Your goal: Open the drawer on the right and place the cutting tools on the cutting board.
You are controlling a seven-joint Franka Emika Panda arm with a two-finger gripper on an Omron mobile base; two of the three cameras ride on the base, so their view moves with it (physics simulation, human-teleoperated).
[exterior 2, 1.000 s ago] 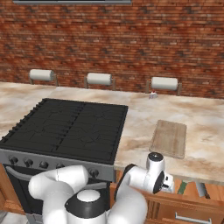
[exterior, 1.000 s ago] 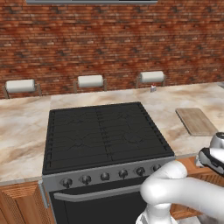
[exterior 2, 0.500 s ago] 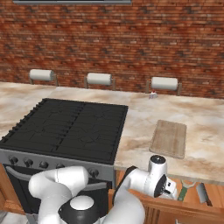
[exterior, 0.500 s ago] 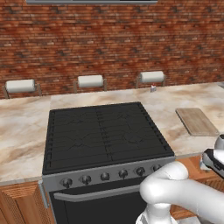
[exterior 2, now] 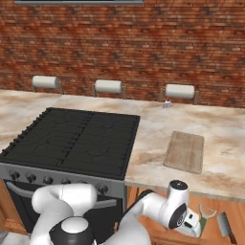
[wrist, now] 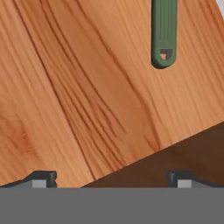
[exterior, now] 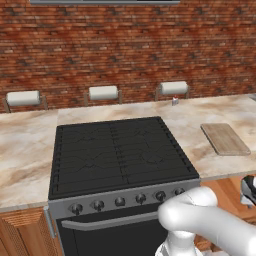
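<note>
The drawer on the right stands pulled out below the counter edge. Inside it lie a green-handled tool and a dark grey knife. My gripper hangs low at the drawer's left part, just left of the green-handled tool, open and empty. In the hand view my gripper looks down on the drawer's wooden floor, and the green handle lies ahead of the right fingertip. The cutting board rests bare on the counter right of the stove.
A black stove fills the middle of the counter, its oven door and bar handle below. Three paper towel rolls hang along the brick wall. A small shaker stands at the back of the beige counter.
My hand has drawn back and a little to the right, pulling the drawer further open. The jaws have stayed wide and the tools have moved along with the drawer.
</note>
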